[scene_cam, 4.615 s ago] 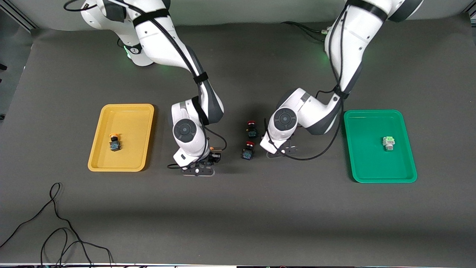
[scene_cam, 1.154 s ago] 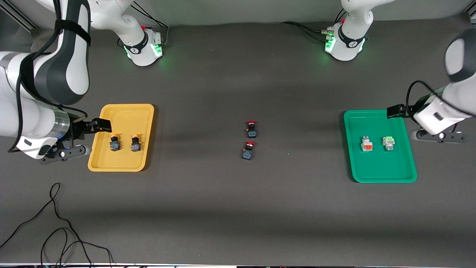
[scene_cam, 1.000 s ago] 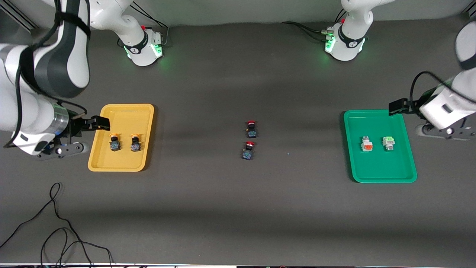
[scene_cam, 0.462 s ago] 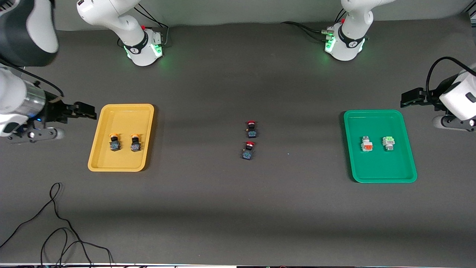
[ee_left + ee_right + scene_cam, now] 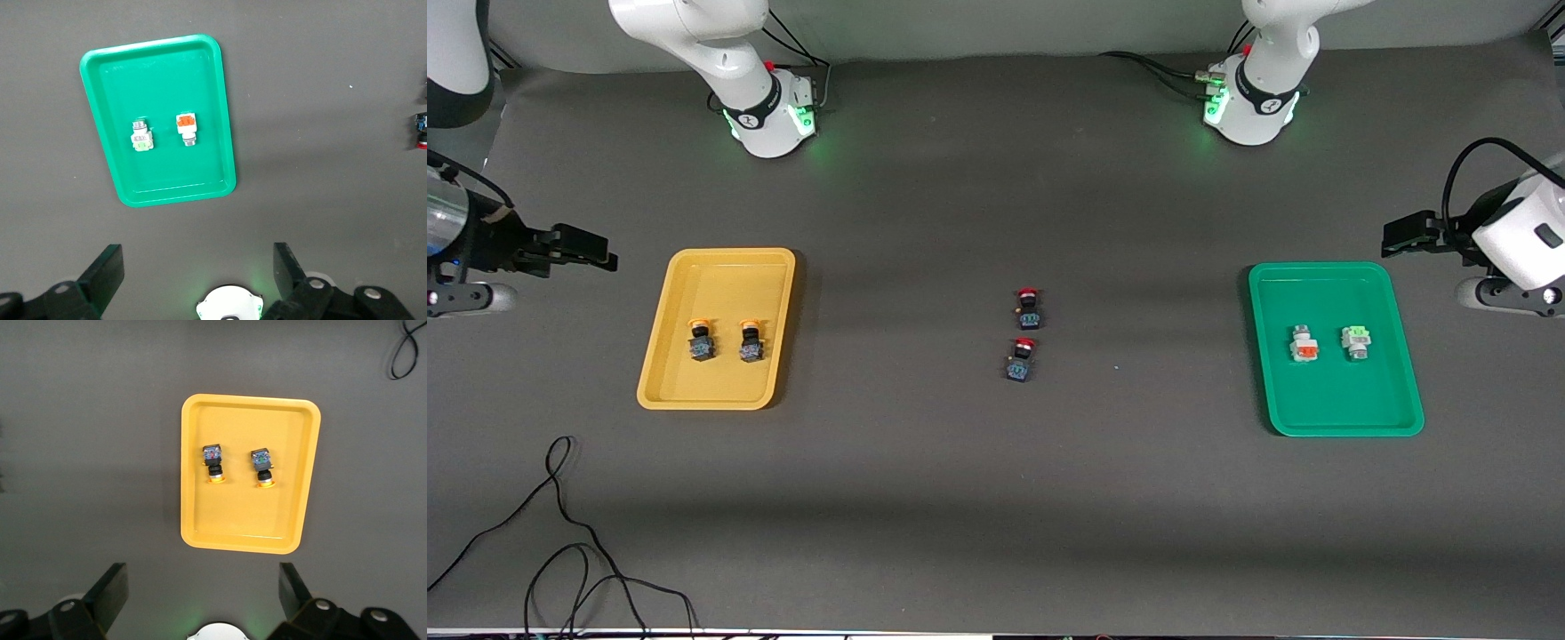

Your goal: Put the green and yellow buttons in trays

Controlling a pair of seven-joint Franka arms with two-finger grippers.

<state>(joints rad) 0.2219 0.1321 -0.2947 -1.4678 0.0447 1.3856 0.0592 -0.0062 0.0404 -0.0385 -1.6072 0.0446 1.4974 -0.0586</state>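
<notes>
Two yellow-capped buttons [image 5: 700,343] [image 5: 751,342] lie side by side in the yellow tray [image 5: 720,284]. The green tray [image 5: 1325,293] holds two white-bodied buttons, one marked orange [image 5: 1304,344] and one marked light green [image 5: 1357,341]. My right gripper [image 5: 591,249] hangs open and empty over the mat beside the yellow tray. Its wrist view shows the yellow tray [image 5: 247,513], both buttons [image 5: 213,462] [image 5: 263,466] and the open right gripper [image 5: 203,587]. My left gripper [image 5: 1400,236] is open and empty over the mat beside the green tray [image 5: 193,80]. The left gripper [image 5: 198,267] looks down on the light-green-marked [image 5: 141,135] and orange-marked [image 5: 187,128] buttons.
Two red-capped black-blue switches [image 5: 1029,308] [image 5: 1021,359] lie mid-table between the trays. One of them shows at the edge of the left wrist view [image 5: 421,130]. A black cable [image 5: 560,533] loops on the mat near the front edge at the right arm's end.
Each tray has gained a second button since the earliest frame. Over the last second the right arm drew away from the trays toward the table's end, grippers open throughout.
</notes>
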